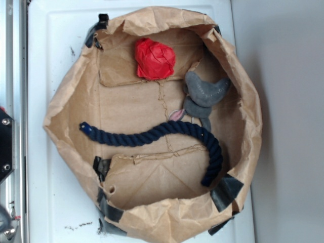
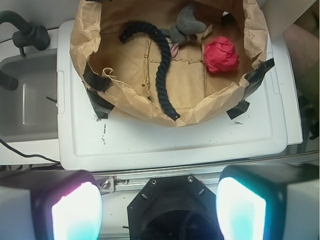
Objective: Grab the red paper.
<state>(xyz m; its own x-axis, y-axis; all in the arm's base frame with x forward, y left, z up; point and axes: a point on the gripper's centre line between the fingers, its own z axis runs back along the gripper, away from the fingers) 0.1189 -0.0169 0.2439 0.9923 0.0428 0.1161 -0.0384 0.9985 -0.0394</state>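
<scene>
Hovering wide open and empty outside the paper bag (image 2: 90, 45), the gripper (image 2: 159, 207) frames the red paper (image 2: 221, 55) for approach.

Brown paper bag (image 1: 66, 109), walls rolled down, black tape at corners, on white worktop (image 1: 55, 45). Inside: dark blue rope (image 1: 152, 134) curved across the floor; grey plush toy (image 1: 202, 93) just above it, touching the rope.

Overhead and wrist views, shared bag (image 1: 152, 223)
</scene>
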